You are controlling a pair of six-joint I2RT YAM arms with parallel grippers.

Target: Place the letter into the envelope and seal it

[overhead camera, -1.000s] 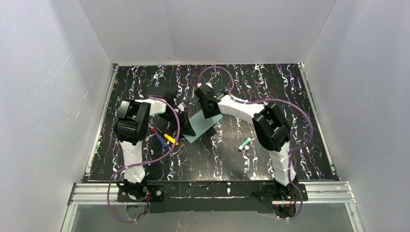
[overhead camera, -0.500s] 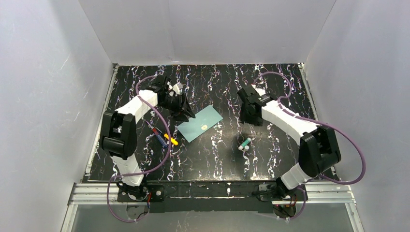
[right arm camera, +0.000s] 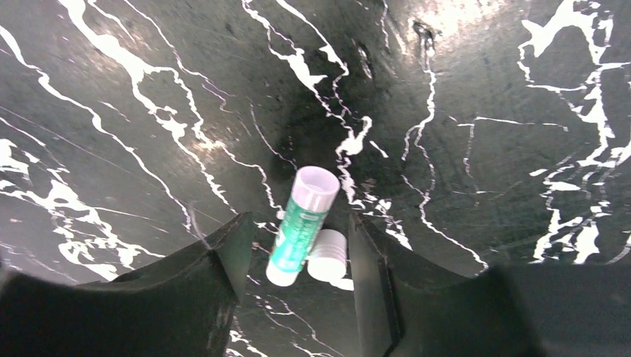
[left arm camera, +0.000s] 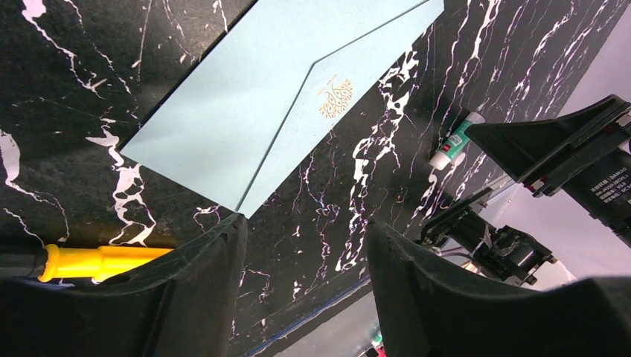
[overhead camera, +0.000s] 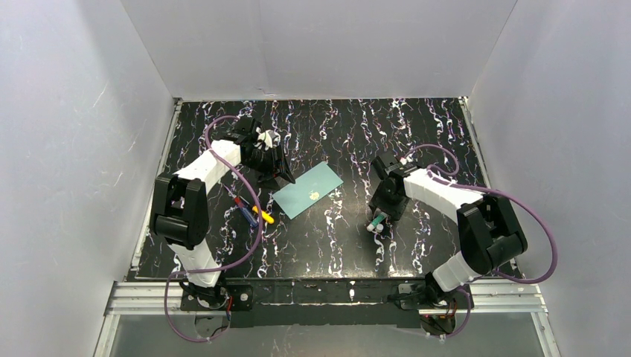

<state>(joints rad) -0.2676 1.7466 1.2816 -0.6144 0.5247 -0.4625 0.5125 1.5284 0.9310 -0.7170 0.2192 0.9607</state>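
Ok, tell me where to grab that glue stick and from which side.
Grip the glue stick around its green mid-barrel, coming straight down from above. It lies flat on the table, so only its round sides are free; close the right gripper across its length. Keep clear of the white cap beside one end.
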